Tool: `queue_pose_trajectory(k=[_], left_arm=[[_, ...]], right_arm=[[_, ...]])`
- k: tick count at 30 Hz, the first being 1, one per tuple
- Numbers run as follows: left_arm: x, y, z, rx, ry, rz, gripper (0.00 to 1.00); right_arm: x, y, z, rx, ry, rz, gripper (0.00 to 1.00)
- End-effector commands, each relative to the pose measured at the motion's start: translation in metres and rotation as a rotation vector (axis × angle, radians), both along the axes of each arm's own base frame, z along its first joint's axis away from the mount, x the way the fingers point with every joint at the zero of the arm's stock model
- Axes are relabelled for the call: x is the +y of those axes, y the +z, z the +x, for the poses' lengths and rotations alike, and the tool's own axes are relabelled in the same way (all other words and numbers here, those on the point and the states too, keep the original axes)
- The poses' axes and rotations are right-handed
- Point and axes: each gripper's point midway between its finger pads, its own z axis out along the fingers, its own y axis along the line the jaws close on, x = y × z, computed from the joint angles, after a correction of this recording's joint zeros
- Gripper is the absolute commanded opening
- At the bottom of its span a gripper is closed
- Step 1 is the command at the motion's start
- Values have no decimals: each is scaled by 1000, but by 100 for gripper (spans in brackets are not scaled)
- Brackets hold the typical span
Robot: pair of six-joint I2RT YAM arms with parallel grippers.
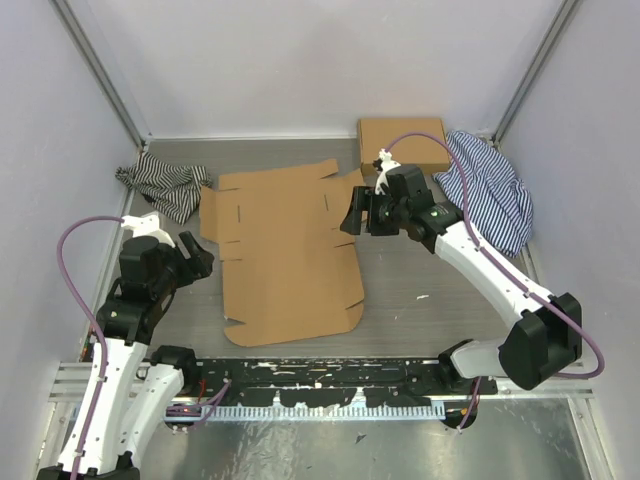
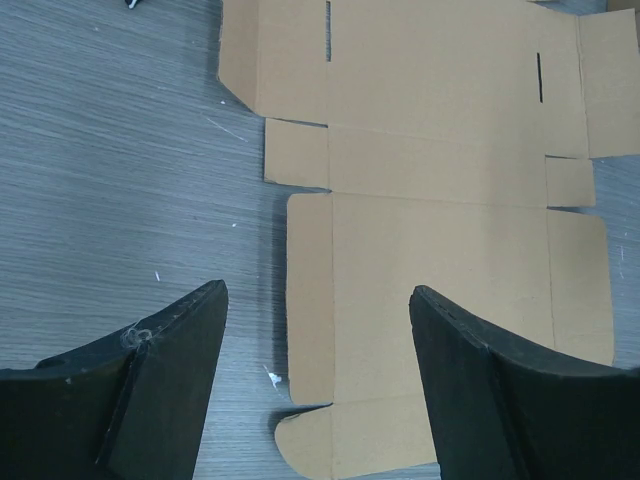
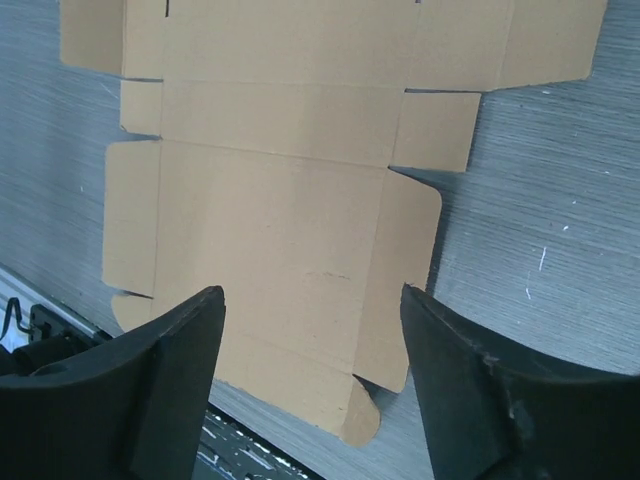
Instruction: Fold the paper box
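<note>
Jaws stand apart and empty on the left gripper [image 1: 196,252] and right gripper [image 1: 352,218]; the paper box [image 1: 285,255] lies flat between them, probably light and stiff, best pinched at a side flap.

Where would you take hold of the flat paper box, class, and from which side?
Probably the long side flap on the paper box's right edge, approached low from the right by the right pincer. The sheet lies flat on the table, so only an edge can be pinched; that flap's shadow suggests it sits slightly lifted.
</note>
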Motion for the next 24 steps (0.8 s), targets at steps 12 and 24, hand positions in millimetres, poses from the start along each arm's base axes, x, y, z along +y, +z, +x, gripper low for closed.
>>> queue_pose_trajectory(k=[12, 24], left_arm=[[-1, -7, -1, 19, 0, 1, 80], [-1, -6, -1, 16, -1, 0, 80]], right_arm=[[-42, 80, 41, -276, -332, 12, 84], [-69, 100, 119, -311, -369, -143, 46]])
